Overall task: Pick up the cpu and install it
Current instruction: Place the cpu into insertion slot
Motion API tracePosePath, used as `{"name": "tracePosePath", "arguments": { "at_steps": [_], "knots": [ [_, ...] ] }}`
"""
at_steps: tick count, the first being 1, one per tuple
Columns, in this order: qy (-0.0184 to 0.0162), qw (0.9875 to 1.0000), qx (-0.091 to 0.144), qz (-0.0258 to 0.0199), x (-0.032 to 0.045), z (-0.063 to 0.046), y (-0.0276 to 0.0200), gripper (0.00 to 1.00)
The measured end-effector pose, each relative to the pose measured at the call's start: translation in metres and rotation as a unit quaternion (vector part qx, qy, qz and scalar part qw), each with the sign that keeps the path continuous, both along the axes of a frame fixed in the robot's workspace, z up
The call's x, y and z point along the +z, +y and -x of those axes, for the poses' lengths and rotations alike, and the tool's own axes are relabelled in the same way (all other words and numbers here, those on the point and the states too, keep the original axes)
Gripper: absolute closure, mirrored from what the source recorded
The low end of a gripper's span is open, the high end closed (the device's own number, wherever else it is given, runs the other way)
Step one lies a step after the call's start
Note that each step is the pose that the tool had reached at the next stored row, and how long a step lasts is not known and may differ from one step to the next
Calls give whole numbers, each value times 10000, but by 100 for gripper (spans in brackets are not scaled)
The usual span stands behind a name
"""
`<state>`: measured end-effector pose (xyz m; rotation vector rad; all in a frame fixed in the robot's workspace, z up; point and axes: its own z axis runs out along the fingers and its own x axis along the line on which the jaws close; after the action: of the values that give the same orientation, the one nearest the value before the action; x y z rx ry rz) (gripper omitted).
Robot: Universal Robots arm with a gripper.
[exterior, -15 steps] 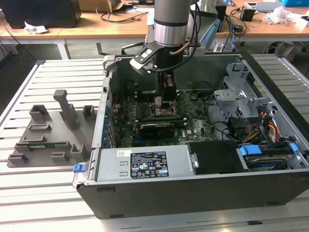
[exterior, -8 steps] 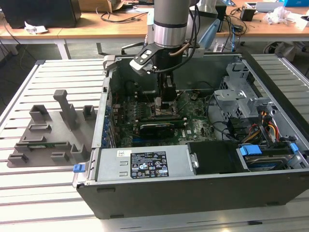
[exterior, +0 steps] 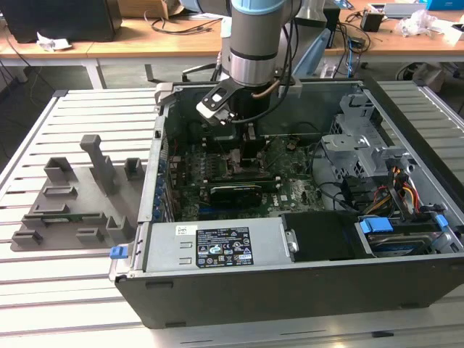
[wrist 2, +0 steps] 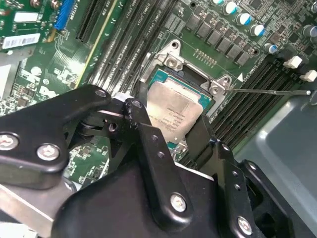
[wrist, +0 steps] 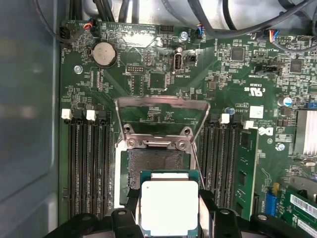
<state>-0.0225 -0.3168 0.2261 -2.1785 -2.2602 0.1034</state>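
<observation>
The cpu (wrist: 170, 207), a flat square chip with a silvery top, is held between two black fingers (wrist: 130, 210), with my gripper (wrist: 170, 213) shut on its edges. It hovers partly over the open socket (wrist: 153, 161), offset toward one side, and the metal load plate (wrist: 161, 106) is swung up. In the second wrist view the cpu (wrist 2: 174, 113) is held tilted above the socket frame (wrist 2: 171, 62) in front of my gripper (wrist 2: 173, 131). In the exterior view my gripper (exterior: 243, 141) reaches down into the computer case (exterior: 290, 290) over the motherboard.
A grey holder tray (exterior: 80, 196) lies on the slatted table at the exterior view's left. Inside the case are a black expansion card (exterior: 235, 192), a power supply (exterior: 210, 246) and a drive cage (exterior: 355, 152). Memory slots (wrist: 89, 163) flank the socket, and cables (wrist: 198, 15) hang nearby.
</observation>
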Motion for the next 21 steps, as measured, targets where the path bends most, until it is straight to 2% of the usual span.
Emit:
{"name": "tracePosePath", "arguments": {
  "at_steps": [3,9,10,21],
  "knots": [
    [-1,10000,-10,-15,-21,0,21,45],
    [2,10000,-58,-31,-88,-7,27,45],
    [3,10000,-77,-35,-118,-18,28,45],
    [8,9999,-154,-43,-242,-52,60,45]
  ]
}}
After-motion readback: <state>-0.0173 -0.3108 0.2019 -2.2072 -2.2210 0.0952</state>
